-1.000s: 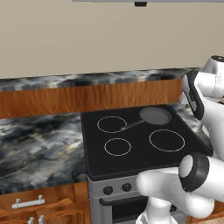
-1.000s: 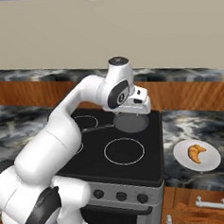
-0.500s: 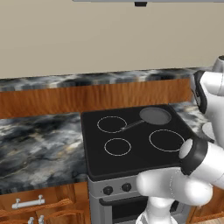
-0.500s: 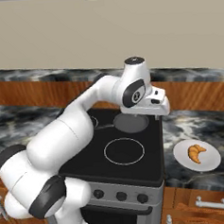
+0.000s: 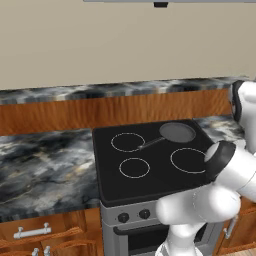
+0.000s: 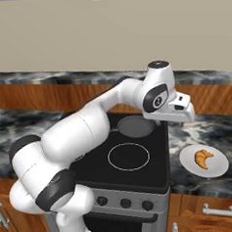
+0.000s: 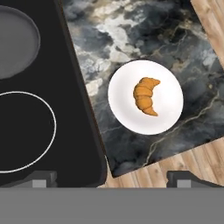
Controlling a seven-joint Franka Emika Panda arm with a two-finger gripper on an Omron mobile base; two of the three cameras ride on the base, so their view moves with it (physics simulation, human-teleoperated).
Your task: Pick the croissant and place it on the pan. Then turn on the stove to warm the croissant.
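The croissant [image 7: 145,96] lies mid-plate [image 7: 168,118] on the counter [image 7: 131,35] beside the stove's [image 7: 65,144] right edge. The gripper [image 7: 111,179] hovers well above, fingers spread wide; centre over the pastry before descending.

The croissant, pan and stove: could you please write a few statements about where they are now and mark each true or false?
1. The croissant lies on the white plate. True.
2. The pan holds the croissant. False: the pan is bare.
3. The plate rests on the marble counter beside the stove. True.
4. The gripper is clamped on the croissant. False: it is open, above and apart from it.
5. The pan sits on the counter. False: it sits on a rear burner.
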